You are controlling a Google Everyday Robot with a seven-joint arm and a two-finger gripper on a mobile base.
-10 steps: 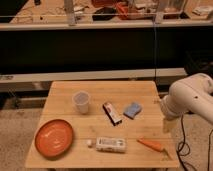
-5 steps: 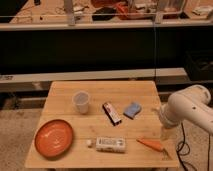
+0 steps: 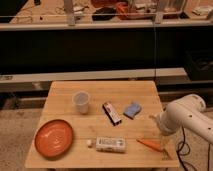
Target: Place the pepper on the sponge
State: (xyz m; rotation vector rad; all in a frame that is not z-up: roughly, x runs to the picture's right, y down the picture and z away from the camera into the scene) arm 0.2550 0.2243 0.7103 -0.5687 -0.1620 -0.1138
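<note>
The pepper (image 3: 150, 144), a small orange tapered piece, lies near the front right edge of the wooden table (image 3: 100, 90). The light-blue sponge (image 3: 132, 109) rests further back, right of the table's middle, a hand's width from the pepper. My white arm (image 3: 185, 117) reaches in from the right. Its gripper (image 3: 163, 142) hangs low at the table's right edge, just right of the pepper's thick end. Nothing shows in the gripper.
A clear plastic cup (image 3: 81, 101) stands at mid-left. A dark bar with a white stripe (image 3: 112, 113) lies beside the sponge. A white bottle with a white cap lies on its side at the front. A large orange plate (image 3: 53, 137) occupies the front left.
My arm has come down and a little left, bringing the gripper lower toward the pepper. The objects on the table have not moved.
</note>
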